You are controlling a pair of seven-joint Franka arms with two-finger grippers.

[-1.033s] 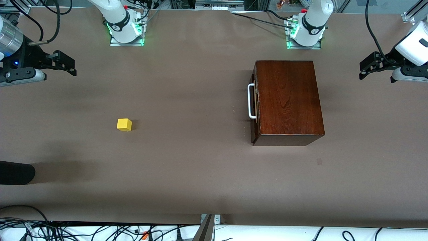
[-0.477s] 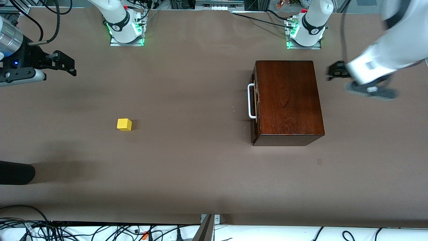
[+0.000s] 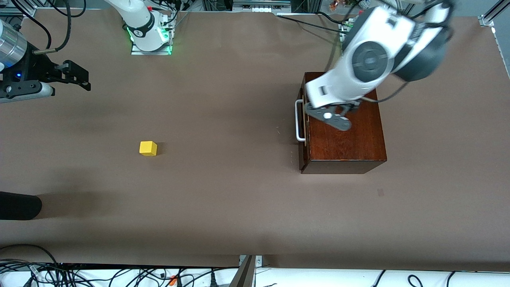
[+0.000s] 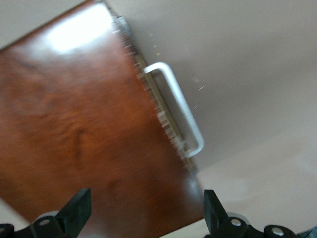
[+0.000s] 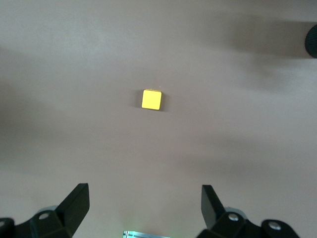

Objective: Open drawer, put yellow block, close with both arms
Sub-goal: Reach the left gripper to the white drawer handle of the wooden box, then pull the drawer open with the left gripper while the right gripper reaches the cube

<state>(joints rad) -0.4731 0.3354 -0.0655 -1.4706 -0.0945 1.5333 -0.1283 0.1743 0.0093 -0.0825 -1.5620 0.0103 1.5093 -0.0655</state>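
The dark mahogany box (image 3: 346,135) stands toward the left arm's end of the table. Its drawer is shut, and the white handle (image 3: 299,121) faces the right arm's end. My left gripper (image 4: 146,213) is open and empty, up in the air over the box top (image 4: 74,124) near the handle (image 4: 181,109). In the front view the left arm's hand (image 3: 330,93) hides its fingers. The yellow block (image 3: 148,148) lies alone on the table toward the right arm's end. My right gripper (image 3: 81,77) waits open and empty, high above the table, with the block (image 5: 151,99) in its view.
A black rounded object (image 3: 20,205) pokes in at the right arm's end of the table, nearer the camera than the block. The arm bases (image 3: 150,38) stand along the top edge. Cables lie below the table's near edge.
The left arm has swung in from the table's end and now hangs over the box, near the handle side. The right arm, the block and the box have not moved.
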